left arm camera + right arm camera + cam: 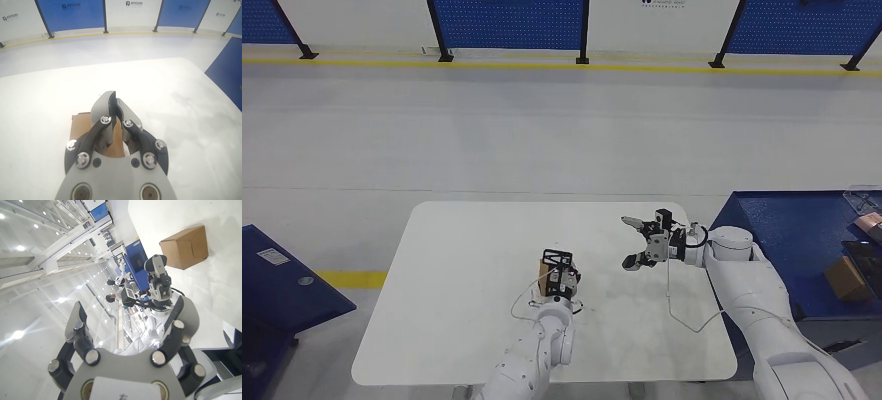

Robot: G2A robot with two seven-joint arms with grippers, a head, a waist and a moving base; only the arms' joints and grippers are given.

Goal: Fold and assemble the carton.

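A small brown carton (pixel 545 272) stands near the middle of the white table (pixel 462 300), folded into a box shape. My left gripper (pixel 560 262) hovers right beside and over it, shut, with nothing between its tips. In the left wrist view the left gripper (pixel 115 97) has its tips pressed together above the carton (pixel 79 126). My right gripper (pixel 632 242) hangs open to the carton's right, turned on its side and well apart from it. In the right wrist view the right gripper (pixel 132 301) spreads wide, with the carton (pixel 183 247) and the shut left gripper (pixel 156 264) beyond it.
A blue bin (pixel 802 230) stands off the table's right edge with a brown box (pixel 845 278) in it. Another blue bin (pixel 282 290) sits at the left. Bare tabletop lies all around the carton.
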